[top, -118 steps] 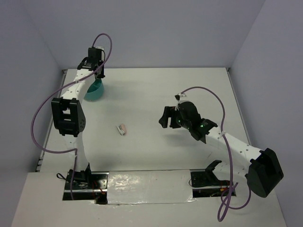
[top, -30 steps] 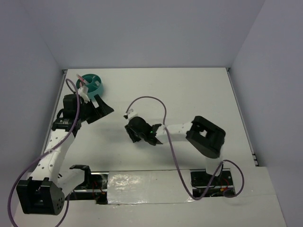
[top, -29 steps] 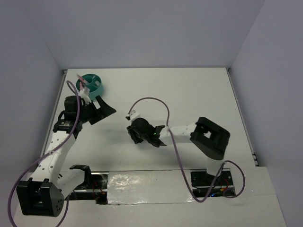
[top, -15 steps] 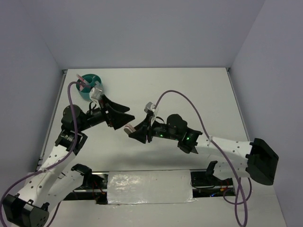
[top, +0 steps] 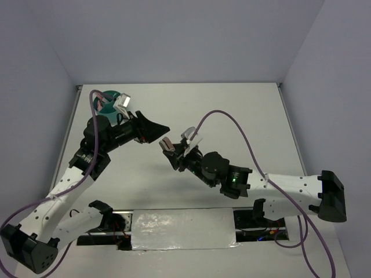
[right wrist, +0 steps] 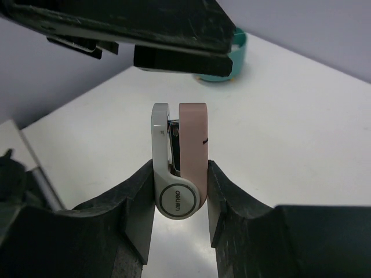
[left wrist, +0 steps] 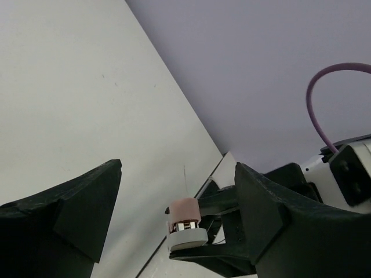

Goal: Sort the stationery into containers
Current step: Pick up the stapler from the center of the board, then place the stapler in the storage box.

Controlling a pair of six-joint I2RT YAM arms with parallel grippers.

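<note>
My right gripper [right wrist: 181, 174] is shut on a pink and white oblong piece [right wrist: 181, 162] of the stationery and holds it upright above the table. In the top view the oblong piece [top: 165, 142] is raised over the table's left middle. My left gripper [top: 157, 130] is open just beside it. In the left wrist view the oblong piece [left wrist: 185, 223] shows between and beyond the wide-apart fingers of the left gripper [left wrist: 178, 174], not touching them. The teal cup [top: 110, 95], the container, stands at the far left corner, half hidden by the left arm, with pink pens [top: 99, 102] in it.
The teal cup [right wrist: 232, 63] shows behind the left gripper's black fingers [right wrist: 145, 29] in the right wrist view. Purple cables arch over both arms. The table's left edge runs close by the cup.
The right gripper has come up off the table with the oblong piece and swung toward the left arm. The left gripper has moved from beside the cup out to meet it.
</note>
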